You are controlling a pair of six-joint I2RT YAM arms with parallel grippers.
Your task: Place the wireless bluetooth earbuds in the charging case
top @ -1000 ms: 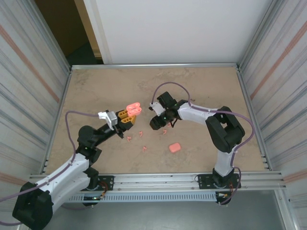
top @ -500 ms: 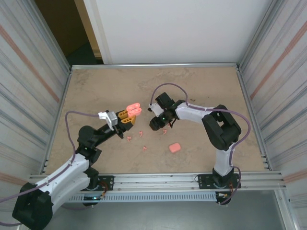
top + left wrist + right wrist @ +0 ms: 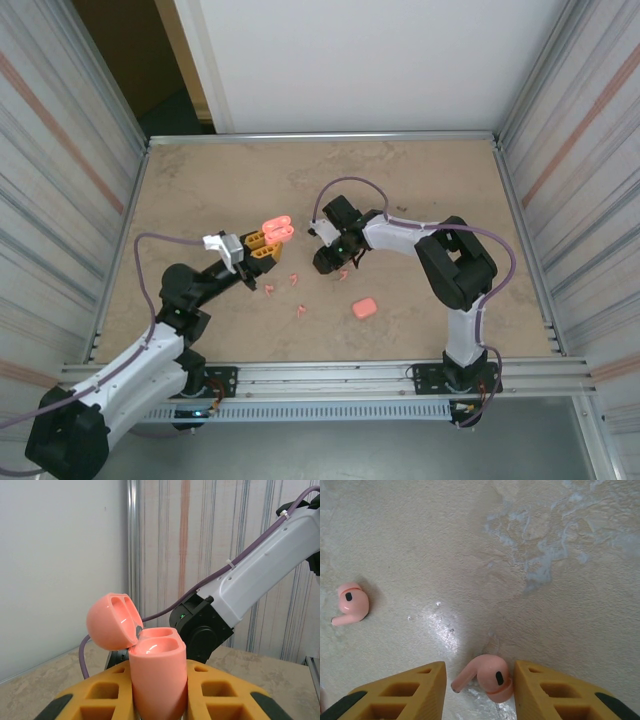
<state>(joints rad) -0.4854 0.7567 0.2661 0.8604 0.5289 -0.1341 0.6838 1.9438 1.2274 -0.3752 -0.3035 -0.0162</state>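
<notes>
1. Left tool [image 3: 266, 243]: I have it raised off the surface [image 3: 420, 190] and clamped on the charging case [image 3: 277, 228]. In the left wrist view the yellow fingers [image 3: 220, 692] press both flanks of the case body [image 3: 157, 675], which stands upright between them. The lid is hinged back toward 10 o'clock. Both moulded wells in the body and both in the lid are exposed.

2. Right tool [image 3: 335, 262]: I have it lowered to the surface, pointing down, at 3 o'clock of the left tool in the top view. In the right wrist view the tool [image 3: 480, 692] stands narrow, with one earbud [image 3: 492, 674] lying flat between its fingers [image 3: 405, 692].
- The earbud's rounded head is against, or just beside, the finger at 3 o'clock.
- Its stem points toward 8 o'clock, and a sliver of surface shows between the stem tip and the other finger.
- The tool is therefore not clamped on the earbud.

3. A second earbud [image 3: 351, 602] lies at 10 o'clock of the right tool in the wrist view, well apart from the fingers.

4. In the top view, loose earbuds [image 3: 294, 279] lie scattered on the surface between my two tools, near 5 o'clock of the left tool.

5. A closed case [image 3: 364, 307] rests on the surface at 5 o'clock of the right tool, apart from it.
</notes>
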